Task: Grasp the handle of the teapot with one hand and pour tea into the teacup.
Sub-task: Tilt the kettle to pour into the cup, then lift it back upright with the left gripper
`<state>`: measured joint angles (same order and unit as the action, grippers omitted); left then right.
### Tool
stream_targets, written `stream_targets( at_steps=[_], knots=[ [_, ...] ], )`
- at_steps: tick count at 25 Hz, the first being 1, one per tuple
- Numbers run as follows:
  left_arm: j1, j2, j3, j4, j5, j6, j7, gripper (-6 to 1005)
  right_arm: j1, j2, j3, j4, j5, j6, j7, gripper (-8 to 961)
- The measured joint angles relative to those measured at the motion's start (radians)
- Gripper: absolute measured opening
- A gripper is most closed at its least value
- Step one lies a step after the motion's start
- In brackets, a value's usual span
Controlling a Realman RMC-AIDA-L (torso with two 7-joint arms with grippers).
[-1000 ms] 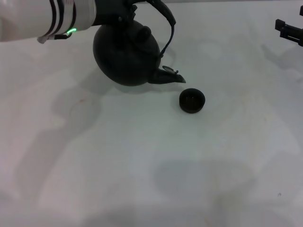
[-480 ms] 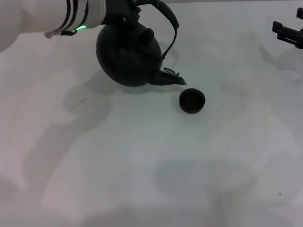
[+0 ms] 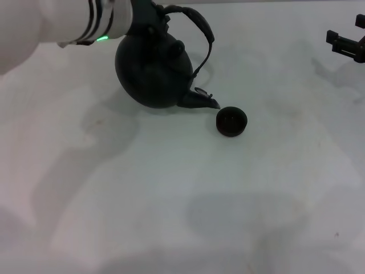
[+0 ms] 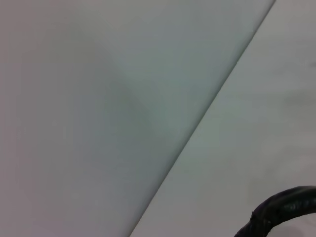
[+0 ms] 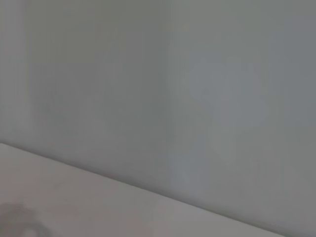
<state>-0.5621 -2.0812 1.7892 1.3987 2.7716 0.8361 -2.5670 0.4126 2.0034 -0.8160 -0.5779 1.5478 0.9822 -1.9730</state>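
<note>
we hold the teapot [image 3: 153, 67] by its handle [image 3: 197, 25] with our left gripper [image 3: 149, 16] at the upper left of the head frame, the gripper clamped on the handle's near end where it meets the pot. the pot is tilted, its spout [image 3: 201, 100] dipping toward the teacup [image 3: 231, 121], which sits on the surface [image 3: 171, 200] just right of centre. the spout tip is very near the cup's left rim but does not look to be over its mouth. we judge the pour is just starting, with no tea seen yet. next we need to bring the spout a little farther right, over the cup, and tip more, slowly, as the cup is small. our right gripper [image 3: 346, 44] idles at the right edge; it stands open.
</note>
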Motion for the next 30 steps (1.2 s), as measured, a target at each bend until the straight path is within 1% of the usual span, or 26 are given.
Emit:
stream_targets(
  at_steps=[4, 15, 30],
  knots=[
    [-0.007, -0.002, 0.026, 0.0, 0.026, 0.0, -0.011, 126, 0.003, 0.0, 0.0, 0.006, 0.0, 0.0, -0.002, 844],
    [-0.04, -0.001, 0.042, 0.006, 0.06, 0.011, -0.017, 123, 0.003, 0.001, 0.0, 0.022, 0.0, 0.003, -0.005, 844],
    [-0.08, 0.002, 0.074, 0.008, 0.061, 0.015, -0.009, 120, 0.003, 0.001, 0.0, 0.035, 0.0, -0.001, -0.01, 845]
  ],
)
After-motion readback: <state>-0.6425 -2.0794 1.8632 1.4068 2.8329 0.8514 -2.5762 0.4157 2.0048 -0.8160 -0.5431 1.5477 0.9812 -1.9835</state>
